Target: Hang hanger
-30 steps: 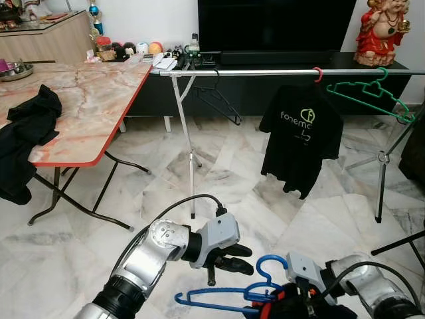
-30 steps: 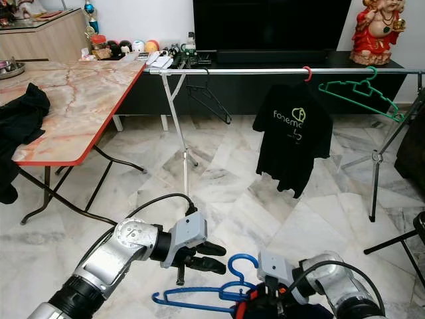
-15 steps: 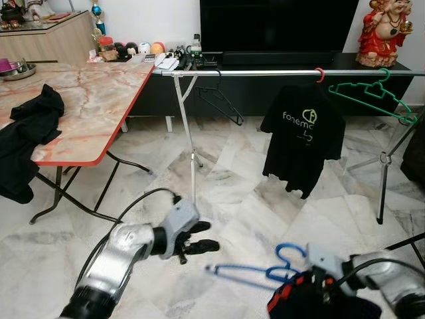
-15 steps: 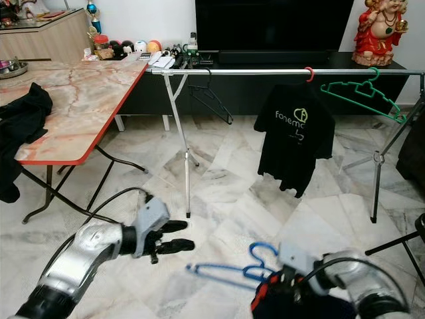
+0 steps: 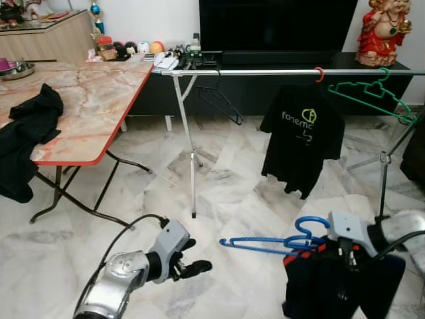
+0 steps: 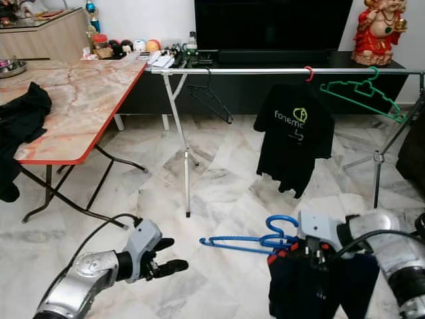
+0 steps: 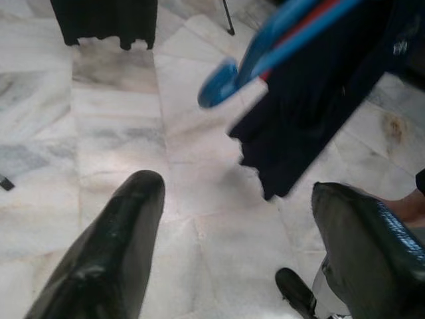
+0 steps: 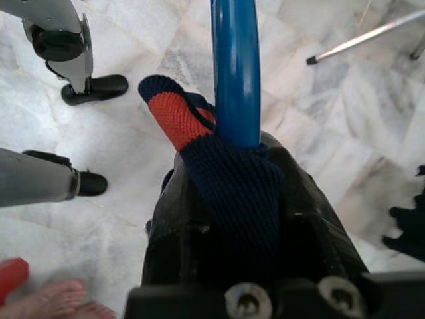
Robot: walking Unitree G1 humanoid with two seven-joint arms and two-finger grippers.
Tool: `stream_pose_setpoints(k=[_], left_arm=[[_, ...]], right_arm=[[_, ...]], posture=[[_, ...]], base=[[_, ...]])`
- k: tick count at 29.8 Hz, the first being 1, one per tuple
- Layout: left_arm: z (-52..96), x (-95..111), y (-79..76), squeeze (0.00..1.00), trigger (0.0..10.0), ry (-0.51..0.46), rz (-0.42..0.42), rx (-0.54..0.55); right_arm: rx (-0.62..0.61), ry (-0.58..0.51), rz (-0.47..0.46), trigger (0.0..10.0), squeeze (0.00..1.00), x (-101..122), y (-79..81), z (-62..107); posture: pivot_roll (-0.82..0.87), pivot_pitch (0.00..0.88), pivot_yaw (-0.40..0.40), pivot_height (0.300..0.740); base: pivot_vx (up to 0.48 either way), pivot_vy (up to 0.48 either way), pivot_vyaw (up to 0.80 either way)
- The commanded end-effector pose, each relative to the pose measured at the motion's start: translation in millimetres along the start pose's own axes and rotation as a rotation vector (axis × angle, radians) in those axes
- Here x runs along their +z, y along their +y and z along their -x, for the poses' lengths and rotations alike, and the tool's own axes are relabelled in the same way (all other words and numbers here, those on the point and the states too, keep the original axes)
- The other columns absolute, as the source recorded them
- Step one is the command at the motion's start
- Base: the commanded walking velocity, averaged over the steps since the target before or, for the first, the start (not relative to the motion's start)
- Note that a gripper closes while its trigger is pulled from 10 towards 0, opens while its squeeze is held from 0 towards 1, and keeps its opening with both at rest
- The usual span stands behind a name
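My right gripper (image 5: 344, 255) is shut on a blue hanger (image 5: 264, 244) that carries a dark navy garment (image 5: 332, 286) with an orange-red collar (image 8: 179, 119). It holds the hanger level, low above the floor at the front right, hook (image 5: 312, 224) upward. The silver clothes rail (image 5: 265, 72) runs across the room well above and beyond it. My left gripper (image 5: 197, 257) is open and empty, low at the front left, apart from the hanger's tip (image 7: 219, 93).
On the rail hang a black hanger (image 5: 219, 100), a black T-shirt (image 5: 302, 136) on a red hanger and a green hanger (image 5: 372, 93). A marble-topped folding table (image 5: 86, 100) with a black cloth (image 5: 26, 133) stands left. A person's bare foot (image 8: 66, 302) is near my feet.
My right gripper has raised the blue hanger and garment up and to the right. The left gripper has drawn back to the left, away from the hanger, staying open.
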State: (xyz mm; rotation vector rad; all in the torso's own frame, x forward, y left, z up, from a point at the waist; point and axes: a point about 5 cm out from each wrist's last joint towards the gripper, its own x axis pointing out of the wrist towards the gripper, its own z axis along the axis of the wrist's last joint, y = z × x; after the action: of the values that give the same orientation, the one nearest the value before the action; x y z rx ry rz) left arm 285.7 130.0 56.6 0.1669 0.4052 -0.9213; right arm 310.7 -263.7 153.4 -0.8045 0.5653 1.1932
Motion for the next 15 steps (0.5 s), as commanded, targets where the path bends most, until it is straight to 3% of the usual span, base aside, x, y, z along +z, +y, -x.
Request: stream_pose_setpoints(k=[1, 15], left_arm=[[-4.4, -3.9, -0.8, 0.0, 10.0, 0.017, -0.016, 0.006], [-19.3, -14.7, 2.6, 0.0, 10.0, -0.009, 0.064, 0.117]], right_arm=[[-0.017, -0.038, 0.069, 0.0, 0.0, 20.4, -9.2, 15.5], [0.037, -0.156, 0.13, 0.0, 0.0, 56.1, -15.4, 50.7]], posture=[[0.0, 0.057, 0.002, 0.74], [-0.02, 0.053, -0.003, 0.74]], base=[[0.0, 0.0, 0.0], [0.0, 0.0, 0.0]])
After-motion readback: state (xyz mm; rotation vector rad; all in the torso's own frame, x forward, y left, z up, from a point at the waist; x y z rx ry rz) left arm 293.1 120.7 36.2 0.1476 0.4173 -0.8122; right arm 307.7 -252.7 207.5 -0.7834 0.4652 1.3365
